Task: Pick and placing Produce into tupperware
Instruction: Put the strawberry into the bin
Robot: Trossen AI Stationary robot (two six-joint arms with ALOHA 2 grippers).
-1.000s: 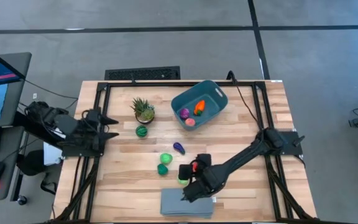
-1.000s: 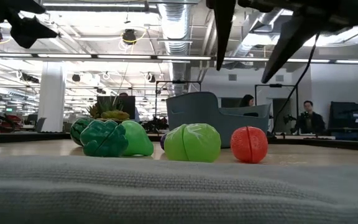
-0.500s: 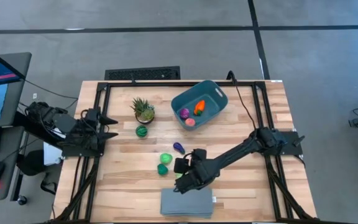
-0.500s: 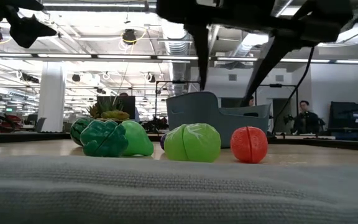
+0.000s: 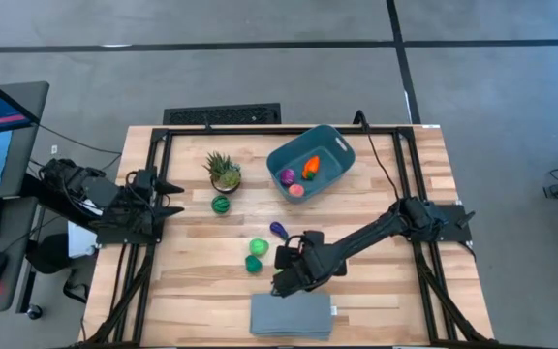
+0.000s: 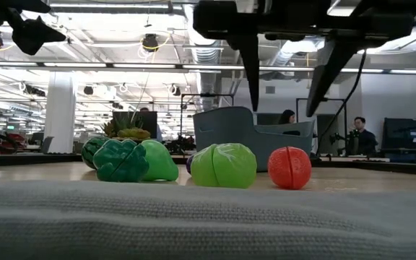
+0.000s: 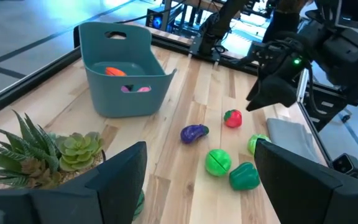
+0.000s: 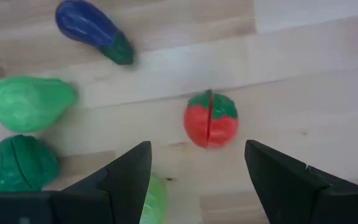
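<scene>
A: Where's the round red plastic tomato (image 8: 211,121)?

B: On the wood, directly under the right gripper (image 8: 197,171), toward its twelve o'clock; jaws wide, empty.

A: And the left gripper (image 7: 197,180)?

B: Parked far at nine o'clock, half-open, empty.

Bright, even overhead light with soft shadows; the low view's foreground grey slab (image 6: 193,217) looks blurred, perhaps defocused.

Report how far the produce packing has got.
Done: three pieces, including the carrot, lie in the teal bin. In hand: nothing; the right gripper hovers open over the red tomato. Left: tomato, eggplant, four green pieces. The left gripper waits at the table's left edge.
</scene>
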